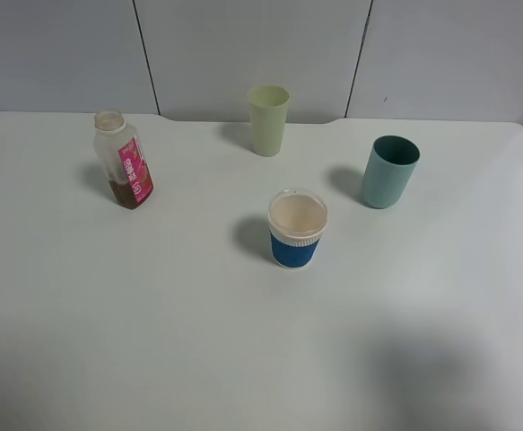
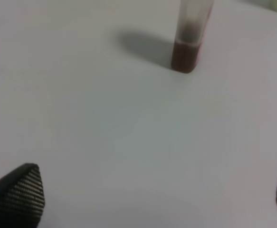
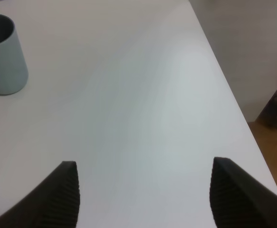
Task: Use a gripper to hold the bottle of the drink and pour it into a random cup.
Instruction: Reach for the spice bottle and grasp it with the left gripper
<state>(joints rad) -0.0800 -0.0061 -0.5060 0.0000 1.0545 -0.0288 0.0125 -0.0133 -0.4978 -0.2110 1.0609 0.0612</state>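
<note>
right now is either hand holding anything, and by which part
Nothing is held: the left hand and right hand are open, and the clear plastic pink-labelled bottle stands untouched.

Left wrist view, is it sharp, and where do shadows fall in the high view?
Left wrist view: soft all over, the bottle blurred. Exterior high view: sharper, even light, no glare; soft shadows left of the cup and teal tumbler.

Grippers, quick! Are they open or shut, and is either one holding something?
Left gripper: open, holding nothing.
Right gripper: open, holding nothing.
</note>
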